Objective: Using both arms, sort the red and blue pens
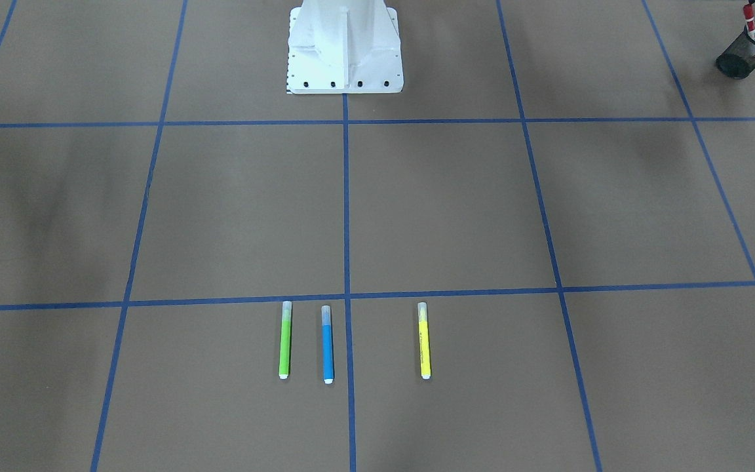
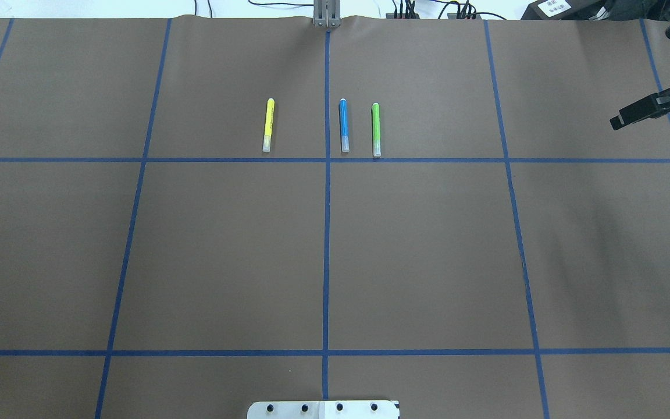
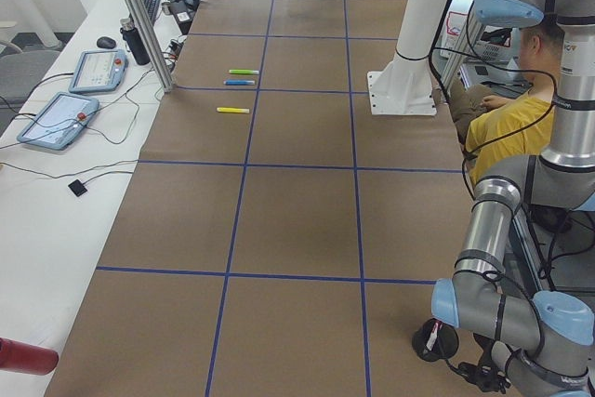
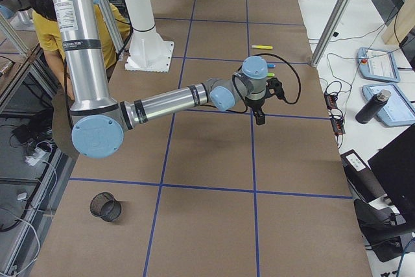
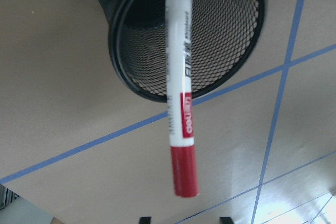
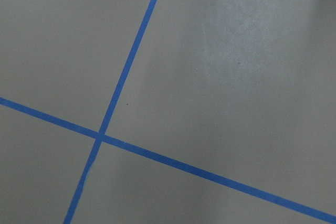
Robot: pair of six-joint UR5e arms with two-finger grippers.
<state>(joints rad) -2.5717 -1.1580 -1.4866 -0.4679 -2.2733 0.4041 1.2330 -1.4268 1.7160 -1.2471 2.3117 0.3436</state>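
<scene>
The red-capped white marker (image 5: pixel 181 124) stands tilted with its far end inside a black mesh cup (image 5: pixel 157 82), its red end pointing up at my left gripper (image 5: pixel 185 219). That gripper is open, its two fingertips wide apart and not touching the marker. From the front the marker (image 1: pixel 751 23) sticks out of the cup (image 1: pixel 748 52) at the table's corner. The blue highlighter (image 2: pixel 344 125) lies flat between two other highlighters. My right gripper (image 2: pixel 643 110) hangs over the far right of the table, shows as one narrow bar, and is shut on nothing.
A green highlighter (image 2: pixel 376 129) and a yellow one (image 2: pixel 268 124) lie parallel beside the blue one. A second mesh cup (image 4: pixel 106 207) stands near the right arm's end. The white pedestal (image 1: pixel 345 46) sits mid-table. A seated person (image 3: pixel 507 109) is behind the robot.
</scene>
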